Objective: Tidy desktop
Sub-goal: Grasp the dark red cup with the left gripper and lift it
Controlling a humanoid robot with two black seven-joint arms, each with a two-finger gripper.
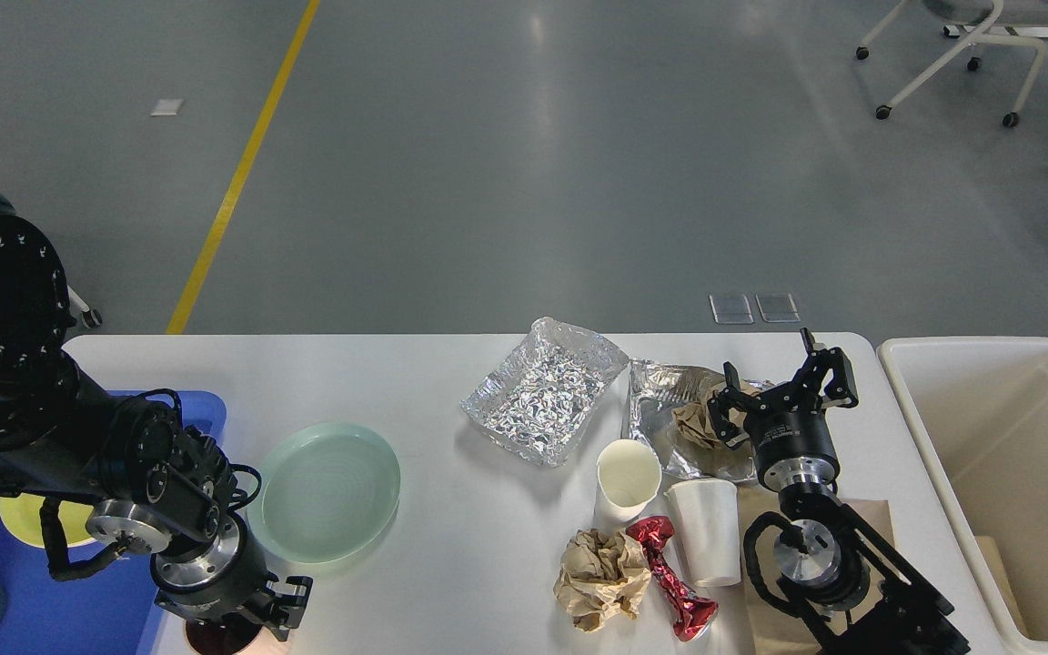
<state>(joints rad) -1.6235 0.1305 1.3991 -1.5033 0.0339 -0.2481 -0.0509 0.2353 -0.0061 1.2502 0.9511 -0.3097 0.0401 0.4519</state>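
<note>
Grey floor with a yellow line lies beyond the desktop [451,382], which fills the lower view. Left gripper [280,608] hangs low over a pink cup [215,637] at the near-left edge; finger spread cannot be told. Right gripper [783,387] stands wide open, empty, beside crumpled brown paper [695,423] on foil [660,400]. Green plate [328,491] sits near the blue tray [78,600].

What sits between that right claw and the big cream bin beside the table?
Nothing visible. From the right gripper, open above the crumpled brown paper, only bare desktop leads to the bin's rim.
</note>
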